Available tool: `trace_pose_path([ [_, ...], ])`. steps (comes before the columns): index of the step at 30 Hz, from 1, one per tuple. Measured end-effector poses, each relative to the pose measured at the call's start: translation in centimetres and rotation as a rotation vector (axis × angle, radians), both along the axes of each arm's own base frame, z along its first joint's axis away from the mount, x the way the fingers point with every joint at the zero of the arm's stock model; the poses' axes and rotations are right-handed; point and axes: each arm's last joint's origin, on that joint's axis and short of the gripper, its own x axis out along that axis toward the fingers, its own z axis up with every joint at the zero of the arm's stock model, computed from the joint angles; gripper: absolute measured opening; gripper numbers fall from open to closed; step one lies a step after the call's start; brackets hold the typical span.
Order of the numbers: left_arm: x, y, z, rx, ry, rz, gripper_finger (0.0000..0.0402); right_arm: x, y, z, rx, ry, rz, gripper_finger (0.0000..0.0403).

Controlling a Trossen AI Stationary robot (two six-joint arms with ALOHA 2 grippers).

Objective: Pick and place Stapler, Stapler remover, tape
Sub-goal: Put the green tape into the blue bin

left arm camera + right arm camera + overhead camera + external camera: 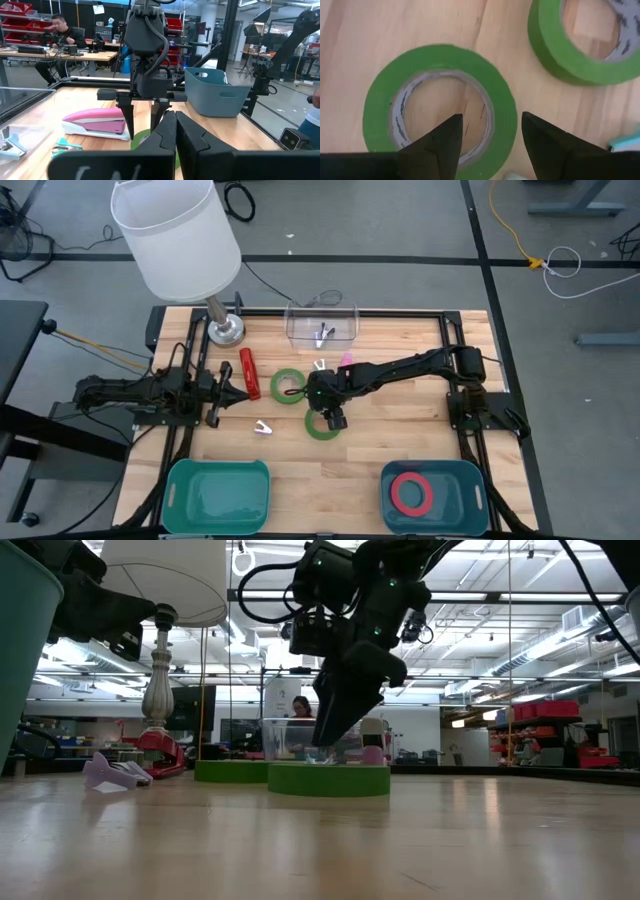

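Observation:
Two green tape rings lie flat on the table: the near one (322, 425) (437, 107) and the far one (288, 386) (580, 45). My right gripper (335, 418) (491, 131) hangs open, pointing down just above the near ring (328, 778). One finger is over the ring's hole and the other over its outer side. The red-pink tape ring (411, 493) lies in the right teal bin. A red stapler (248, 373), a pink stapler (95, 122) and a pale staple remover (262, 426) lie on the table. My left gripper (220, 387) (175, 135) is shut and empty beside the red stapler.
A clear box (322, 323) and a lamp with a white shade (180, 235) stand at the far side. Two teal bins sit at the near edge, the left one (217, 495) and the right one (478, 480). A person sits at a desk beyond the table (60, 30).

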Motion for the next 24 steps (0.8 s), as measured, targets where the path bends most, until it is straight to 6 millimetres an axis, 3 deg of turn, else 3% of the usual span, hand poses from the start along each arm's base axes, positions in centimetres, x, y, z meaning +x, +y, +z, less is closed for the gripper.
trace_pose_path([
  [14,0.0,0.0,0.0,0.000,-0.001,0.000,0.0003,0.2,-0.6,0.0,-0.010,-0.038,0.007,0.0203],
  [24,0.0,0.0,0.0,0.000,-0.001,0.000,0.0003,-1.5,-0.7,-3.3,-0.011,0.004,0.003,0.0203],
])
